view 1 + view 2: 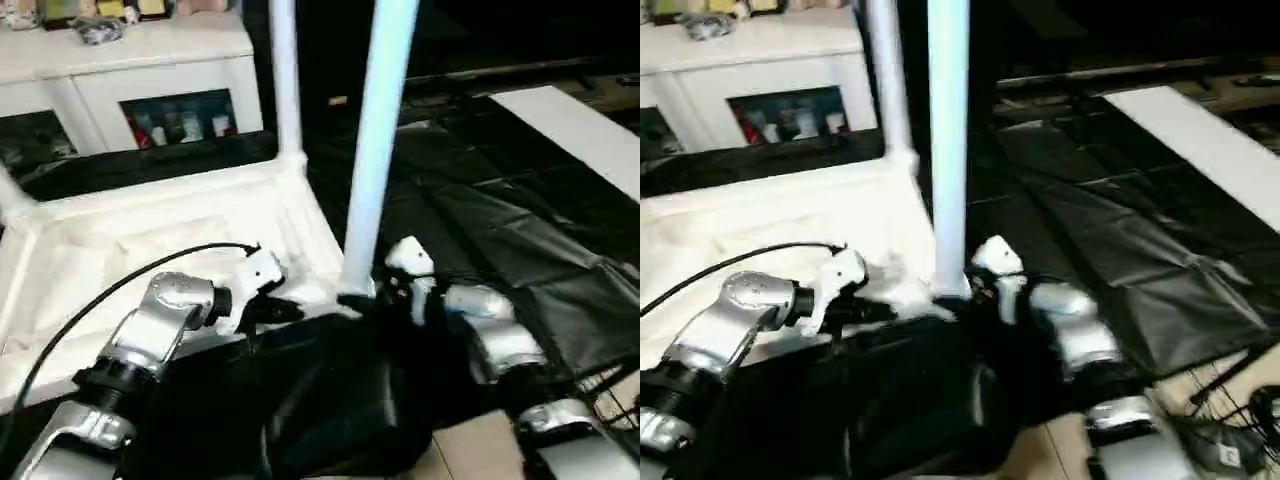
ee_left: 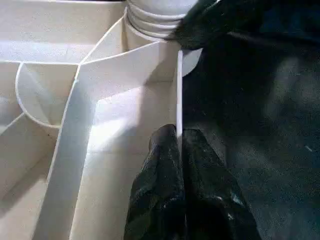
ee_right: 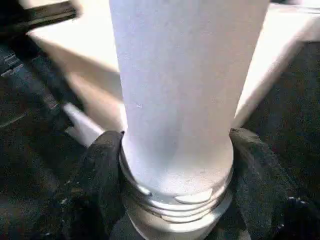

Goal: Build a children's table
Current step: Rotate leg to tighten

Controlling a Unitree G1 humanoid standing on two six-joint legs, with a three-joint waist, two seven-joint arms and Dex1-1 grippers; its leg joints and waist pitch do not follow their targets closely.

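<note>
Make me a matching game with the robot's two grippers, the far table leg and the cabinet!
Things:
1. left gripper
2. right gripper
3. far leg
4. white cabinet

States:
A. standing upright in a back corner socket
B. pinching the tabletop's thin rim
C. behind the table, with glass doors
D. hugging the base of the near leg

Pairs: 1-B, 2-D, 3-A, 4-C

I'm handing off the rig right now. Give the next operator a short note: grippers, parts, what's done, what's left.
Left gripper: shut on the tabletop's near edge wall, steadying it.
Right gripper: fingers on both sides of the near leg's threaded base, at the near right corner socket.
Done: tabletop lies underside up; the far legs stand in their corners.
Left: seat the near leg, then fit the last corner.
</note>
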